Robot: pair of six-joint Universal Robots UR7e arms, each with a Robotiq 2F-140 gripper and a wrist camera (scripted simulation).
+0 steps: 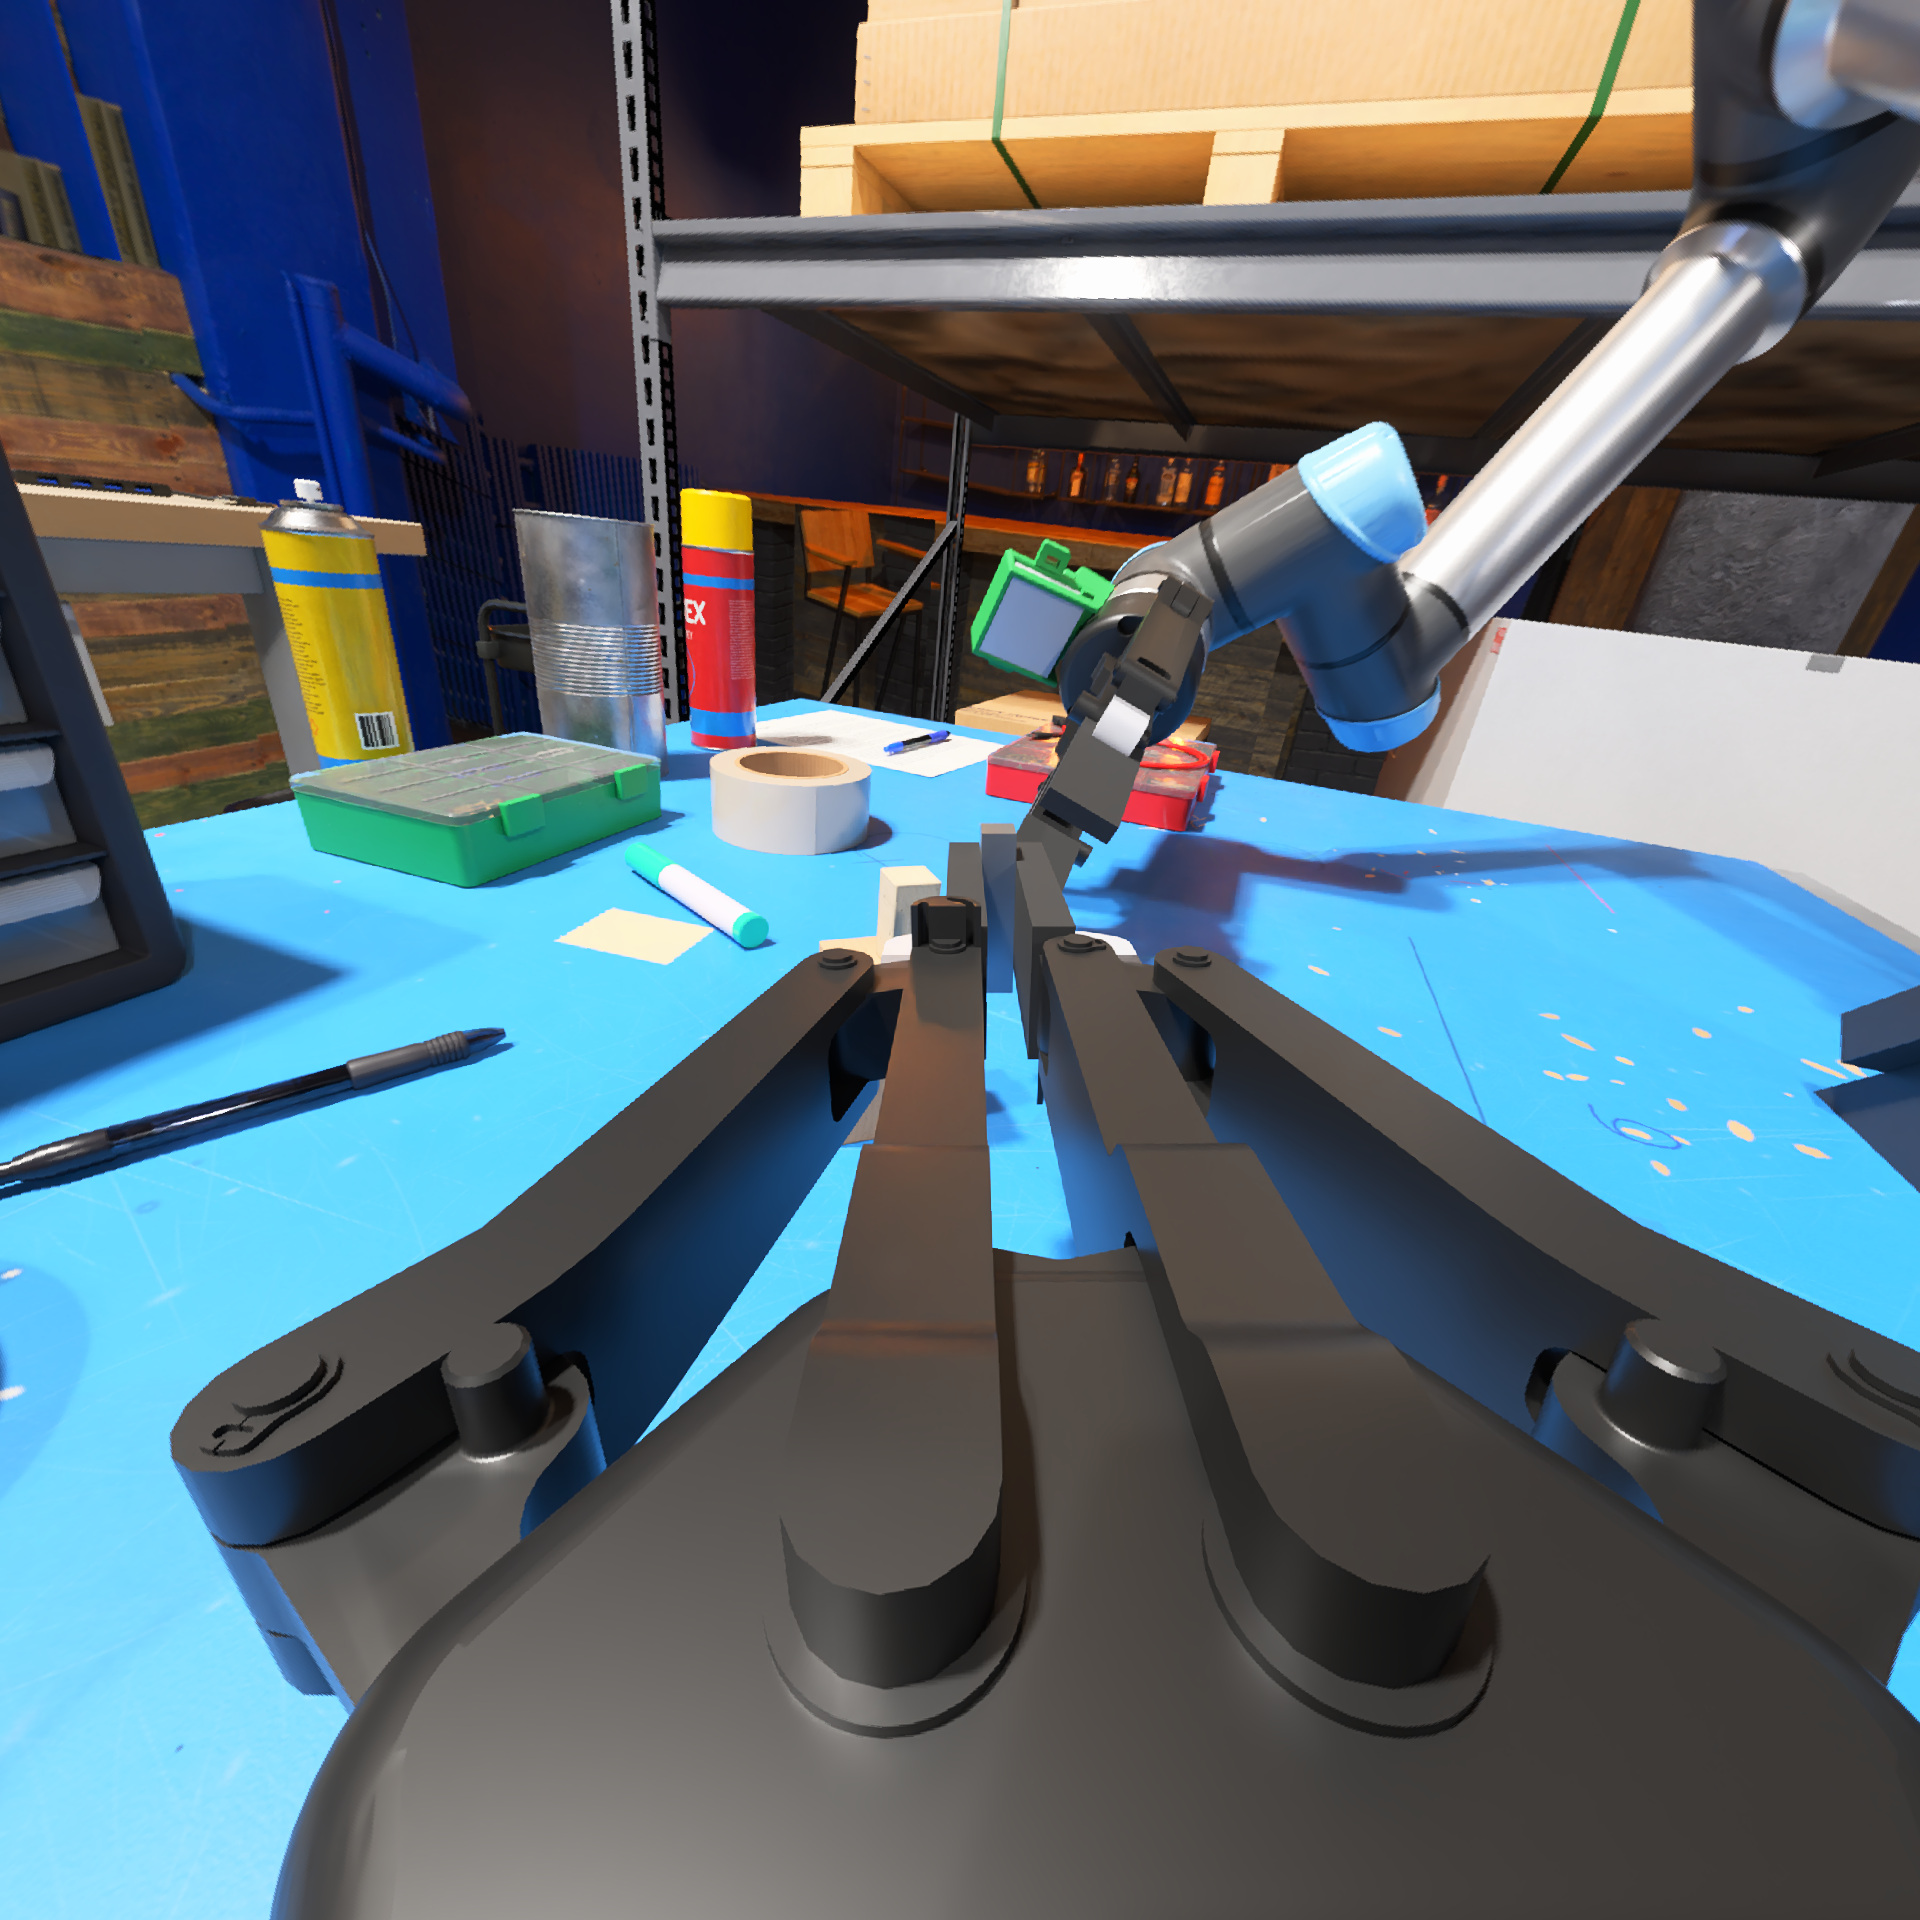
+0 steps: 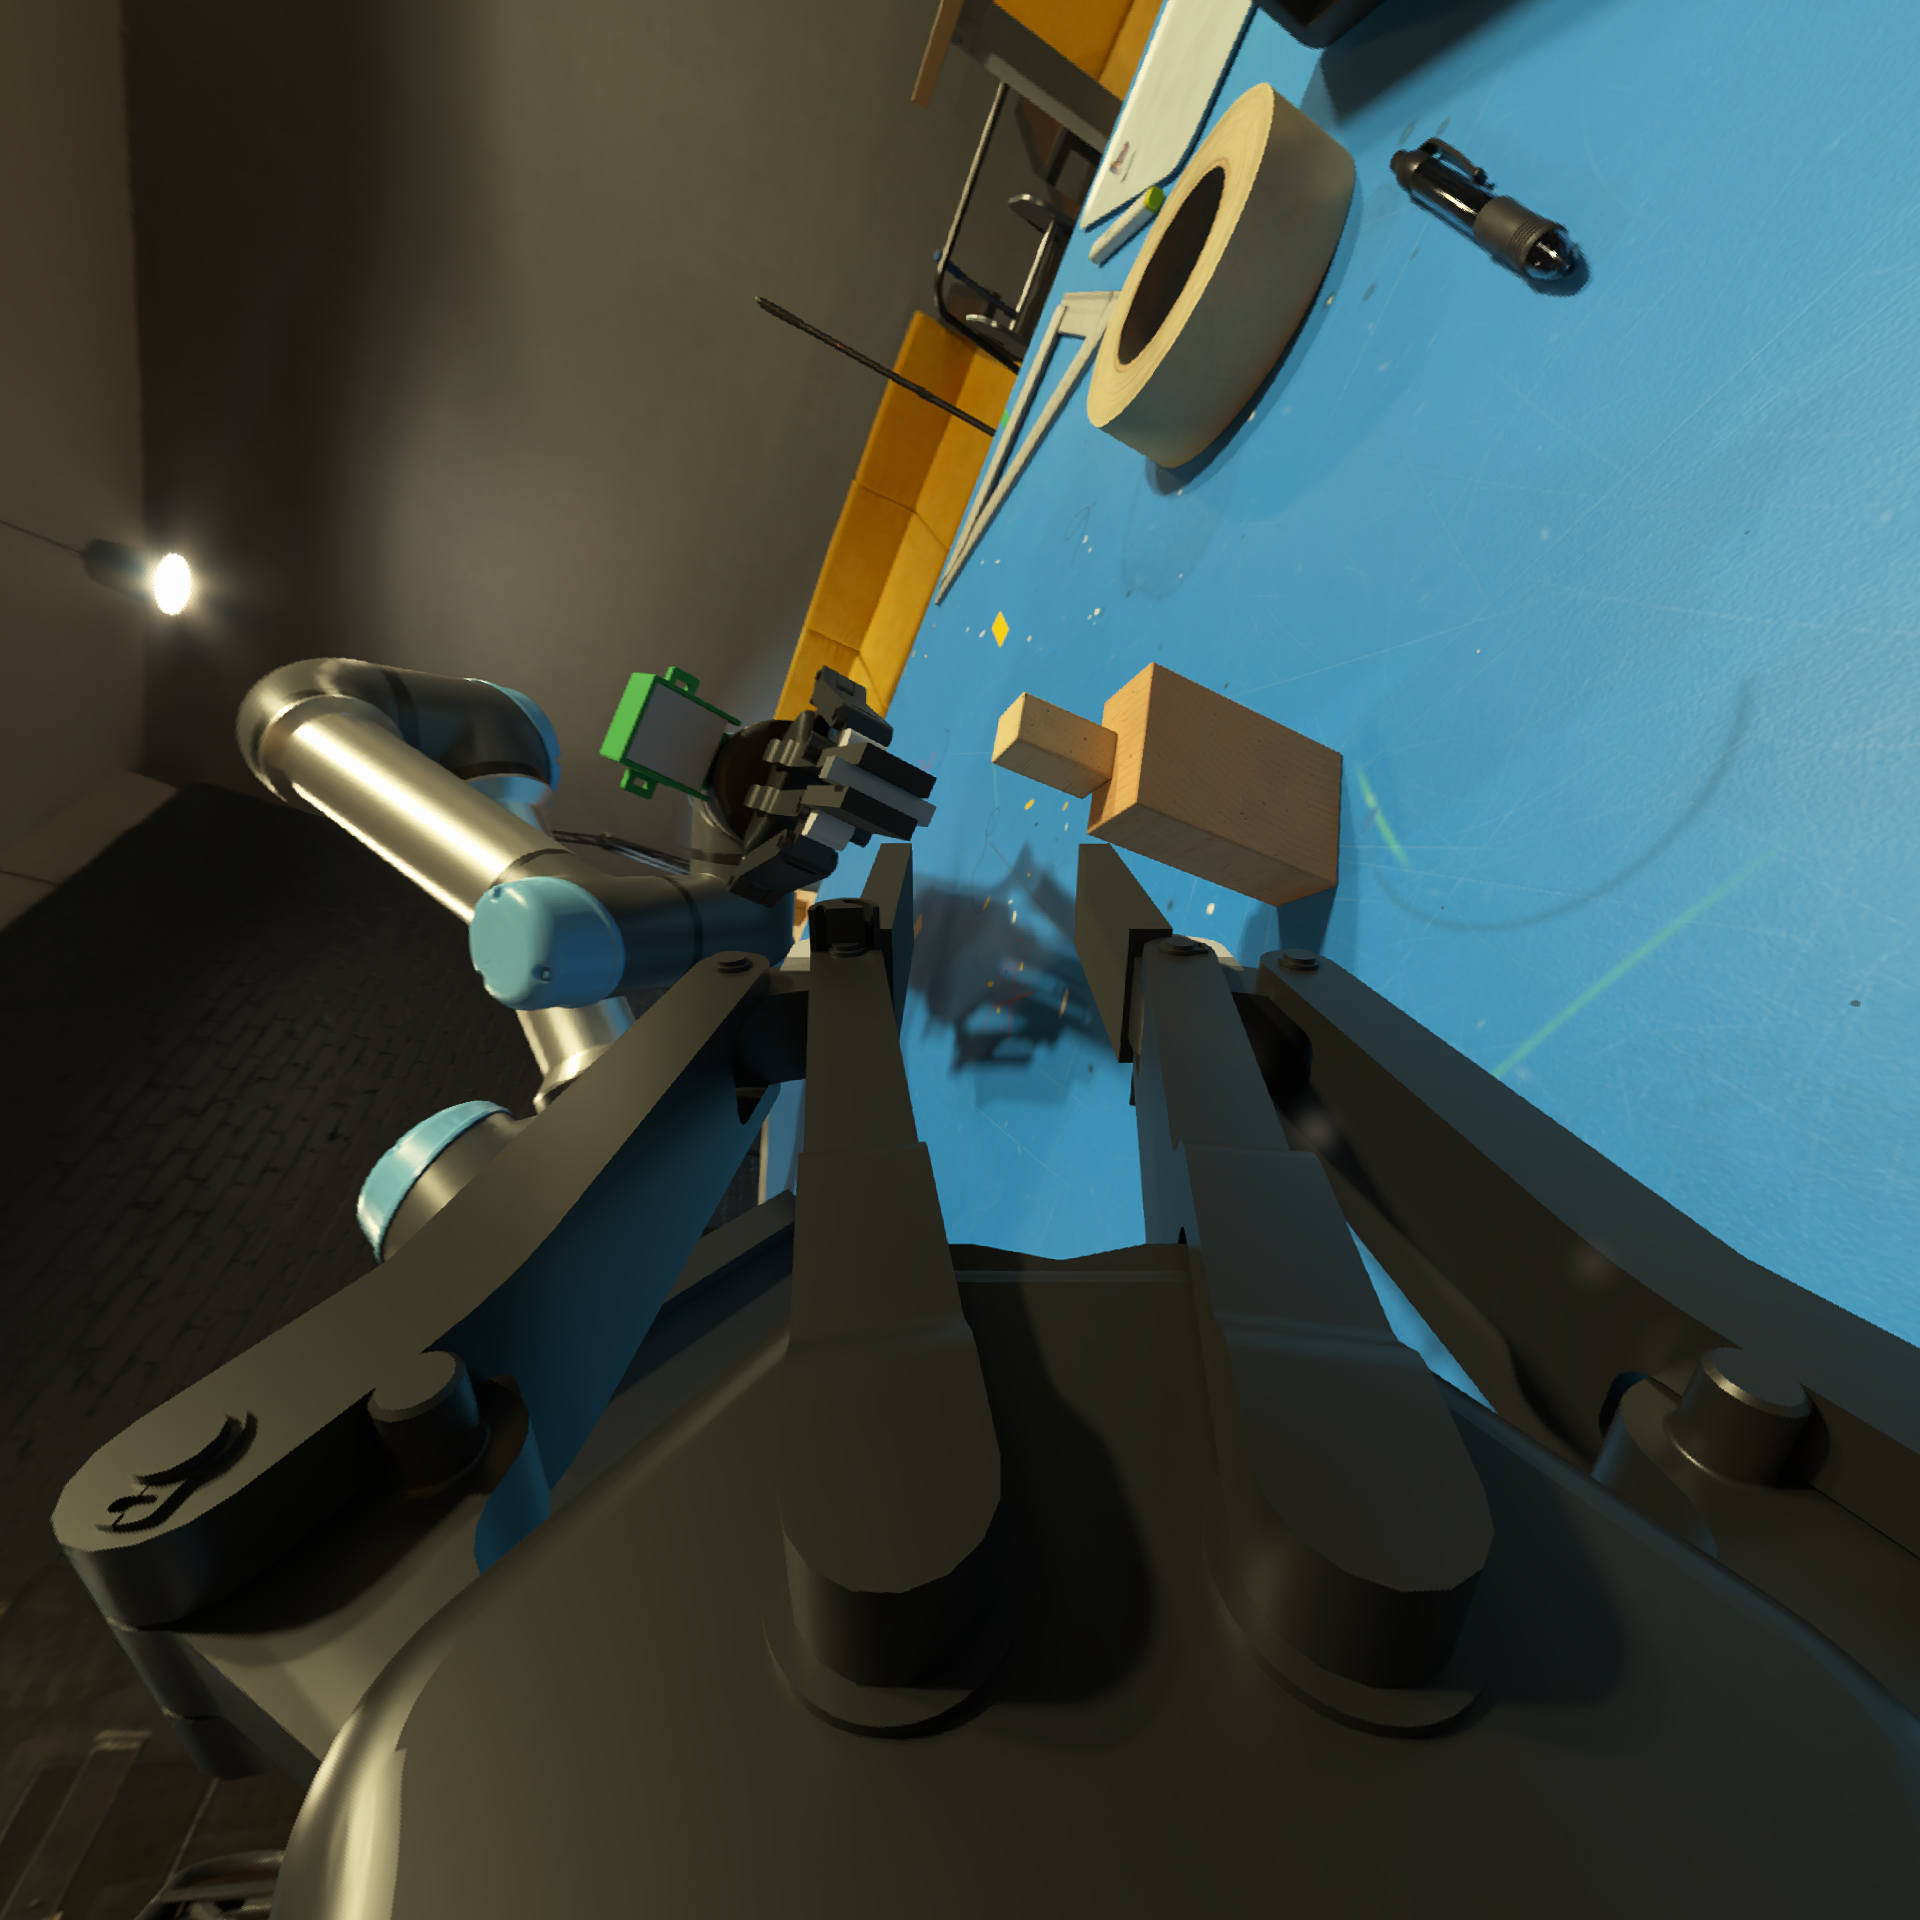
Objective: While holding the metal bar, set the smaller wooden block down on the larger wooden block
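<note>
In the right wrist view the smaller wooden block (image 2: 1049, 743) rests on the top face of the larger wooden block (image 2: 1216, 790), which stands on the blue table (image 2: 1558, 727). My right gripper (image 2: 992, 873) is open and empty, just short of the blocks and apart from them. My left gripper (image 1: 997, 878) is shut on the grey metal bar (image 1: 1000, 935), held above the table. A pale wooden block (image 1: 909, 894) partly shows behind its fingers. The right gripper (image 1: 1070, 821) also shows close beyond them, and the left gripper (image 2: 883, 790) shows in the right wrist view.
A tape roll (image 1: 790, 795) (image 2: 1216, 281), a white and teal marker (image 1: 696, 894), a green box (image 1: 478, 805), a red case (image 1: 1101, 774), spray cans (image 1: 332, 623), a metal can (image 1: 592, 623) and a black pen (image 1: 260, 1101) lie around. Drawers (image 1: 62, 831) stand at the left.
</note>
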